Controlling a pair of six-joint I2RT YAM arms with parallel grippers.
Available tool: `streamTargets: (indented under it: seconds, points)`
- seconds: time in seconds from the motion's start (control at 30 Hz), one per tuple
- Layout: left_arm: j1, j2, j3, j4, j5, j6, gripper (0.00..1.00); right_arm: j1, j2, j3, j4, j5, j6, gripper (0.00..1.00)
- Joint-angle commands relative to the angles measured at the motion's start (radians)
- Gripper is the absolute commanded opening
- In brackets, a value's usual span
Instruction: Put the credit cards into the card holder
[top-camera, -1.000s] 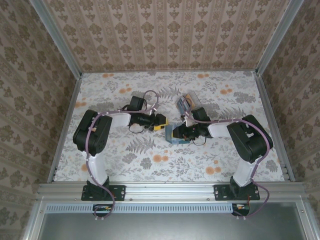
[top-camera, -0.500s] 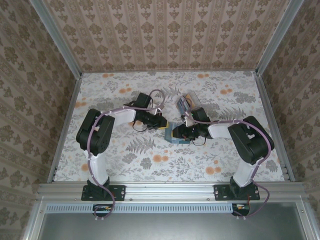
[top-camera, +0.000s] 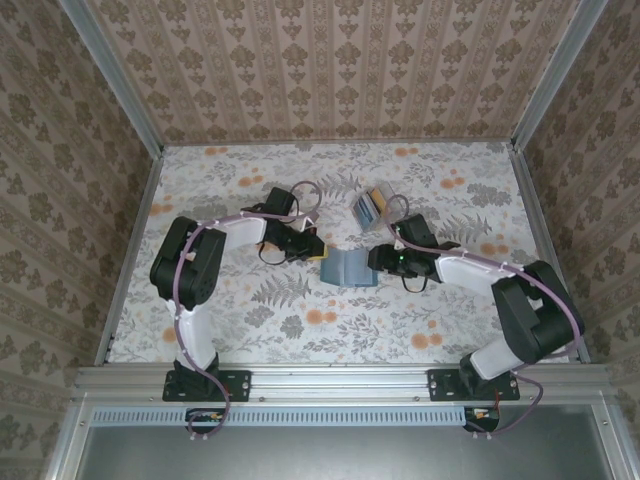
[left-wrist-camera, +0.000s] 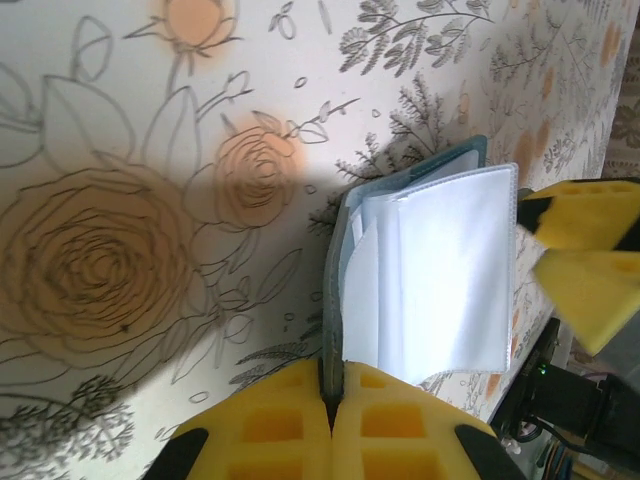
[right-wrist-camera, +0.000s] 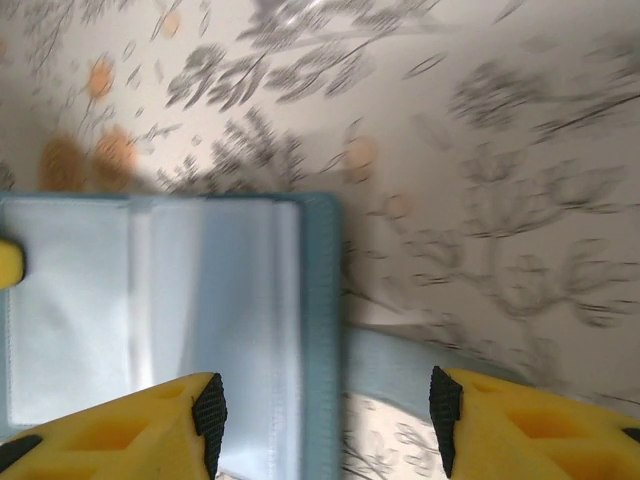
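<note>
The card holder lies spread open at mid-table, teal outside with pale clear sleeves inside. My left gripper is shut on the edge of its teal cover; the yellow pads meet around it in the left wrist view, where the gripper sits at the bottom. My right gripper stands open at the holder's right side, its fingers straddling the teal edge without pinching it. The credit cards lie in a fanned stack behind the holder, apart from both grippers.
The table has a floral cover and is fenced by aluminium rails and patterned walls. Both arms reach inward toward the middle, their cables looping above them. My right gripper's yellow fingers appear at the right of the left wrist view.
My left gripper moved in and shut on the holder's cover. My right gripper opened wider and drew back to the right, leaving the holder spread open.
</note>
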Motion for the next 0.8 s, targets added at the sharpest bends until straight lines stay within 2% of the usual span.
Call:
streamTargets:
  seconds: [0.0, 0.17, 0.37, 0.47, 0.6, 0.77]
  points:
    - [0.002, -0.031, -0.022, -0.025, 0.002, 0.027, 0.00, -0.004, -0.065, -0.004, -0.090, 0.130, -0.008, 0.60]
    - [0.006, -0.023, -0.028, -0.006, 0.011, 0.019, 0.00, -0.005, -0.077, 0.074, -0.121, 0.092, -0.071, 0.59]
    - [0.017, -0.031, -0.036, 0.021, 0.014, -0.005, 0.00, 0.027, 0.030, 0.205, -0.125, -0.176, -0.152, 0.47]
    - [0.019, -0.028, -0.042, 0.024, 0.012, -0.008, 0.00, 0.094, 0.073, 0.232, -0.122, -0.233, -0.158, 0.44]
    - [0.020, -0.016, -0.052, 0.060, 0.023, -0.022, 0.00, 0.124, 0.117, 0.164, -0.063, -0.237, -0.058, 0.39]
    - [0.021, -0.019, -0.063, 0.081, 0.022, -0.026, 0.00, 0.090, 0.118, 0.043, -0.036, -0.164, -0.035, 0.38]
